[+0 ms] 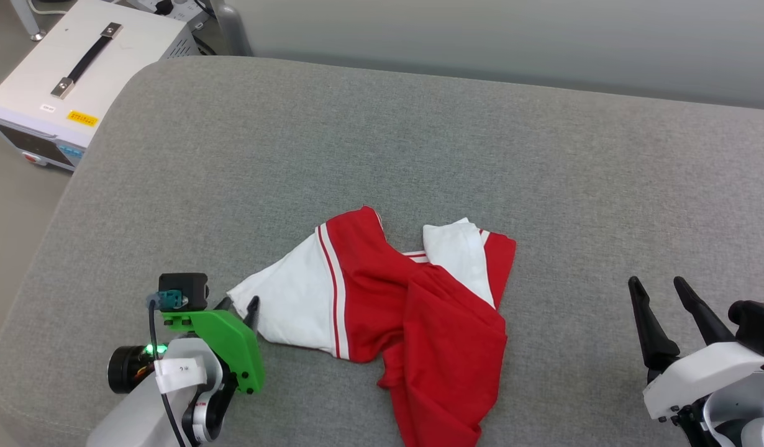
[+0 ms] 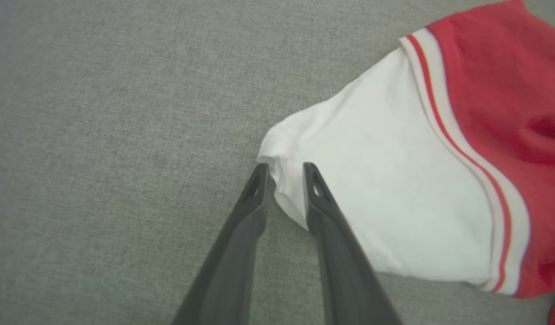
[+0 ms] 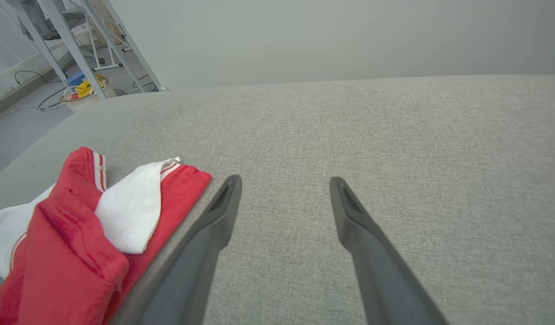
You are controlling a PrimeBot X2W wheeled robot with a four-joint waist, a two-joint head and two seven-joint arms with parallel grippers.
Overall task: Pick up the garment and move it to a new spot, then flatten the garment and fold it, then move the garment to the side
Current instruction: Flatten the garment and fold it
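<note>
Cushion (image 1: 419,124): broad grey woven upholstery with rounded corners; it lies under everything you are working on.
T-shirt (image 1: 444,310): a crumpled heap at the cushion's near middle. The red body is bunched. One white sleeve (image 2: 372,180) is spread flat toward the cushion's left side, edged with red-and-white striped trim.
Equipment case (image 1: 77,81): a white box with a black strap handle, off the cushion's far left corner in your head view.
Right gripper (image 1: 656,285): raised over the cushion's near right part and pointing away from you. Its dark tapered fingers are spread wide and hold nothing.
Left gripper (image 2: 284,168): low over the cushion's near left part. Its jaws are parted a little, with the sleeve's corner lying between the tips and no pinch that you can see.
Basket (image 3: 85,92): small, with yellow contents, past the cushion's edge in your right wrist view.
</note>
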